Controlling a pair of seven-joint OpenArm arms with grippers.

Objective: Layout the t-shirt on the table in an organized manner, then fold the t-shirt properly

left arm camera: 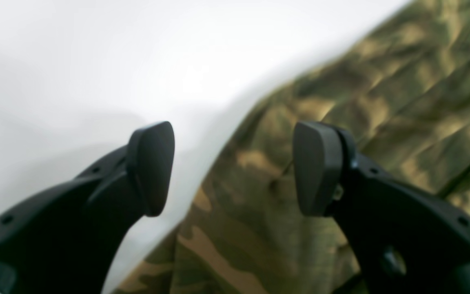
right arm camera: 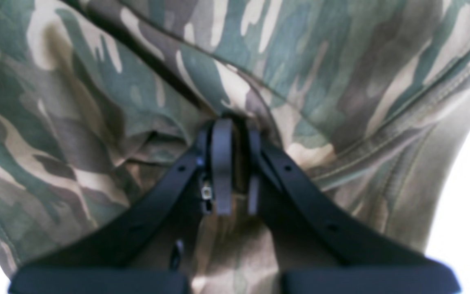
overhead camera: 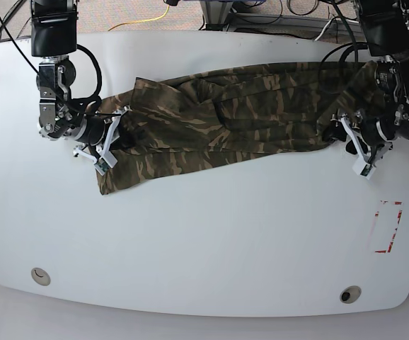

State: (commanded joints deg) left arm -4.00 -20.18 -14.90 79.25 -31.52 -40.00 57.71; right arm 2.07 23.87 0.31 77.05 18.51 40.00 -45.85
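Note:
The camouflage t-shirt (overhead camera: 226, 120) lies stretched in a long wrinkled band across the white table (overhead camera: 204, 234), running from lower left to upper right. My right gripper (overhead camera: 114, 138) is at the shirt's left end, shut on a bunched fold of the cloth (right arm camera: 300, 81); its fingers (right arm camera: 222, 163) are pressed together with fabric between them. My left gripper (overhead camera: 337, 133) hovers at the shirt's right end. It stands open (left arm camera: 235, 167) with nothing between its pads, one pad (left arm camera: 151, 167) over bare table (left arm camera: 96, 61) and the other over the t-shirt (left arm camera: 382, 102).
A red-outlined tape rectangle (overhead camera: 387, 227) marks the table at the right. Two round grommet holes (overhead camera: 40, 276) (overhead camera: 349, 294) sit near the front edge. Cables (overhead camera: 148, 18) lie beyond the table's back edge.

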